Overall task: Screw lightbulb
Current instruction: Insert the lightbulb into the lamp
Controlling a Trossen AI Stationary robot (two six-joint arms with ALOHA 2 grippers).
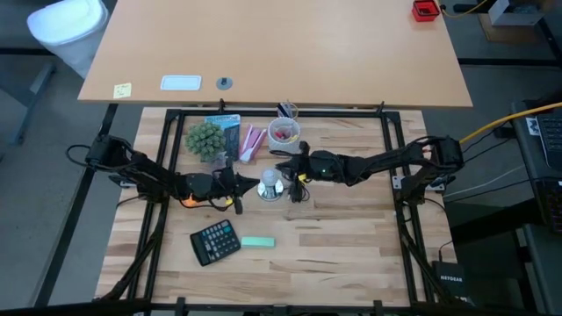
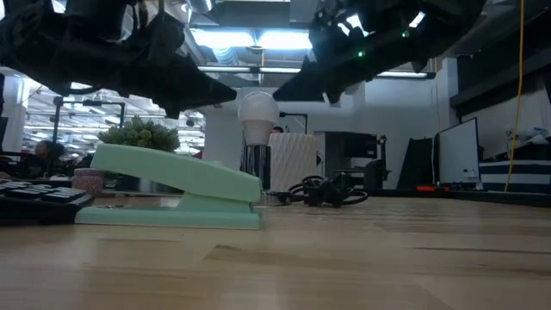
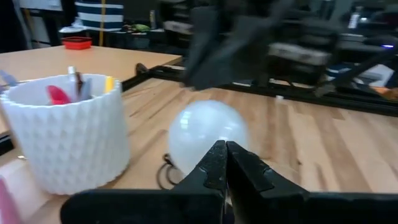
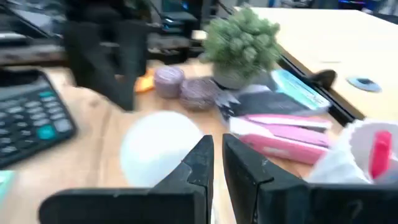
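Low view, near to far: mint-green stapler [image 2: 176,185] lies lower left on the wooden table [image 2: 362,258], w/ calculator [image 2: 34,200] edge at far left; behind the stapler the lightbulb [image 2: 257,114] stands upright at frame centre, seated in a shiny base [image 2: 255,168], black cord [image 2: 331,191] coiled just right of it. Small green plant [image 2: 142,133] and white ribbed cup [image 2: 293,159] sit farther back. High view: lightbulb [image 1: 270,180] at table centre, between both arms; left gripper [image 1: 239,185] just left of it, right gripper [image 1: 286,166] just upper right, neither seen touching it. Calculator [image 1: 215,241] and stapler [image 1: 257,242] lower centre; plant [image 1: 205,138], pink items [image 1: 253,140] and cup [image 1: 284,132] upper centre. Left wrist view: fingers [image 3: 245,171] pressed together, clenched on nothing, bulb [image 3: 208,140] right beyond tips; cup [image 3: 68,140] at left. Right wrist view: fingers [image 4: 245,171] nearly closed w/ narrow slit, holding nothing; bulb [image 4: 158,149] just beyond, calculator [image 4: 31,121] at left, plant [image 4: 242,40] top centre.
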